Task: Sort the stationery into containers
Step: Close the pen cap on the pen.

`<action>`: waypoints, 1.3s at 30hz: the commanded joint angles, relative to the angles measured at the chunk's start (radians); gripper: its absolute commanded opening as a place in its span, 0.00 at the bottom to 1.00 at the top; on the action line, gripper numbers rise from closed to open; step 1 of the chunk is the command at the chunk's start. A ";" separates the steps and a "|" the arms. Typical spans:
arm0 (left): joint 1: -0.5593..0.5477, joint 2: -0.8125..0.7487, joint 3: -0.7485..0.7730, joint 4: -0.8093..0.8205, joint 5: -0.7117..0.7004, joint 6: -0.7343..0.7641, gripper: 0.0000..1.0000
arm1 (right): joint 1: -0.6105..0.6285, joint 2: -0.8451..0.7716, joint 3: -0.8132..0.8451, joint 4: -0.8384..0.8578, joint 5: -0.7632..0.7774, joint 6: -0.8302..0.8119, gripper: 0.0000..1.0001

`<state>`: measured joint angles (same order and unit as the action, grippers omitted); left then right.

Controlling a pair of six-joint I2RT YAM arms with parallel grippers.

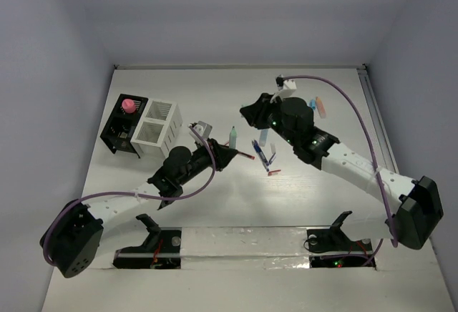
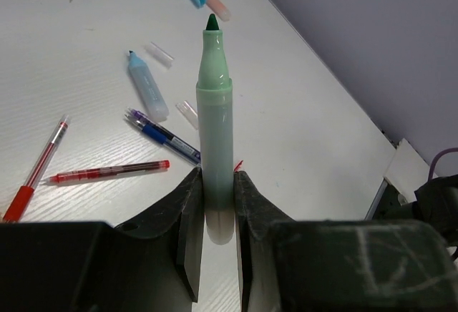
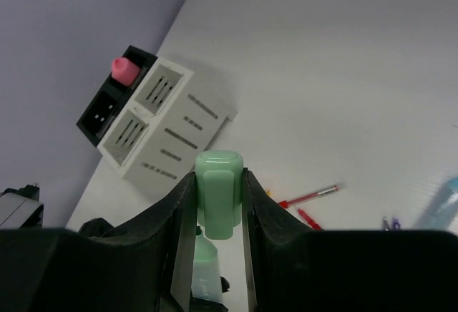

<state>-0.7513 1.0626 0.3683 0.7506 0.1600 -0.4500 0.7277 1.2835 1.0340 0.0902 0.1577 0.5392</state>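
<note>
left wrist: mint marker (image 2: 215,133) clamped, uncapped | right wrist: probably its cap (image 3: 219,194)

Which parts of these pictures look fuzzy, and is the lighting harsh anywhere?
Left wrist view: fingers dark and soft-edged, green marker crisp. Right wrist view: fingers blurred, green cap fairly clear. Top external view: even light, only faint shadows.

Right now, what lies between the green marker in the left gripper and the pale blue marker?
A small clear cap and the blue pens, as the left wrist view shows.
</note>
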 commanded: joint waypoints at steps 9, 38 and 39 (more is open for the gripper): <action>-0.005 -0.041 0.008 0.041 -0.027 0.022 0.00 | 0.124 0.100 0.052 0.200 0.012 -0.027 0.03; -0.005 -0.095 -0.005 0.023 -0.074 0.017 0.00 | 0.211 0.085 -0.045 0.195 0.081 -0.077 0.03; -0.005 -0.098 -0.006 0.023 -0.076 0.017 0.00 | 0.220 0.083 -0.051 0.192 0.091 -0.077 0.03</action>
<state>-0.7532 1.0019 0.3660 0.6971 0.1001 -0.4427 0.9104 1.3907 1.0111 0.2565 0.2214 0.4835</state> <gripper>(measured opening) 0.146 0.319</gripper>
